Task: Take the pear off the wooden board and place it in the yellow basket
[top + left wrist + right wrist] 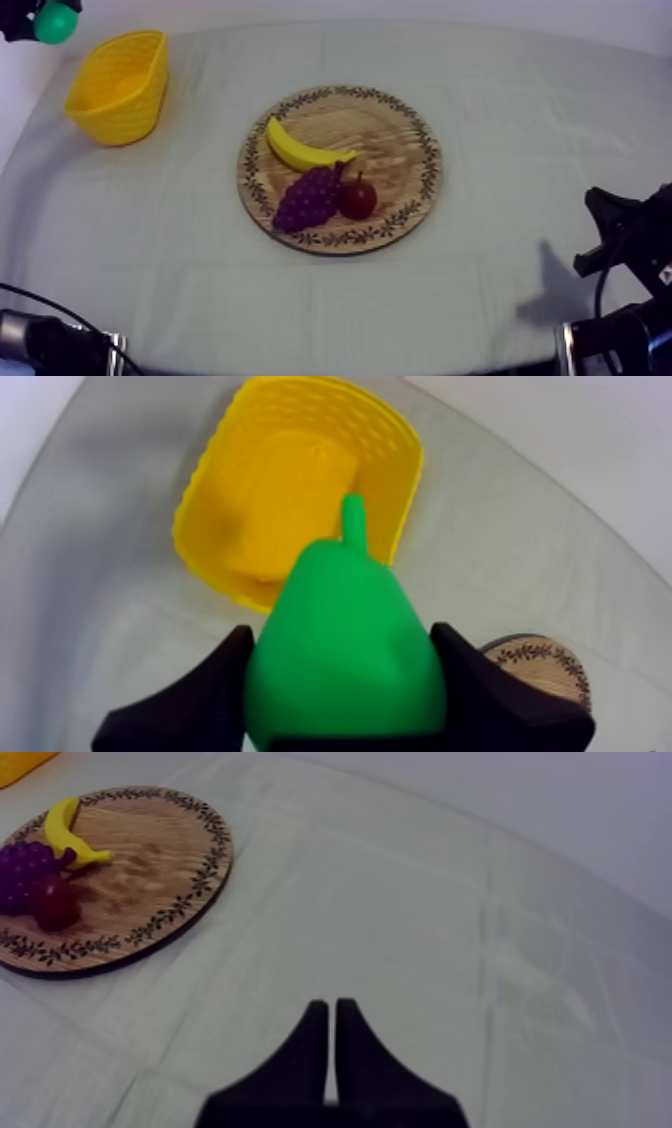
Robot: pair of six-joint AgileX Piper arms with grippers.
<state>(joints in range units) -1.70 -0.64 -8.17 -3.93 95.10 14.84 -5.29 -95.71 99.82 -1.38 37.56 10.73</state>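
The left claw (340,634) grasps the pear (345,646) near the yellow basket (400,436); only the drop remains. The right claw (333,1012) sits clenched, empty.

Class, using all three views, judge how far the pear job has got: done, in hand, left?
Done: green toy pear is off the round wooden board. In hand: left gripper, shut on it, holds it aloft near the yellow basket. Left: lower and release it inside.
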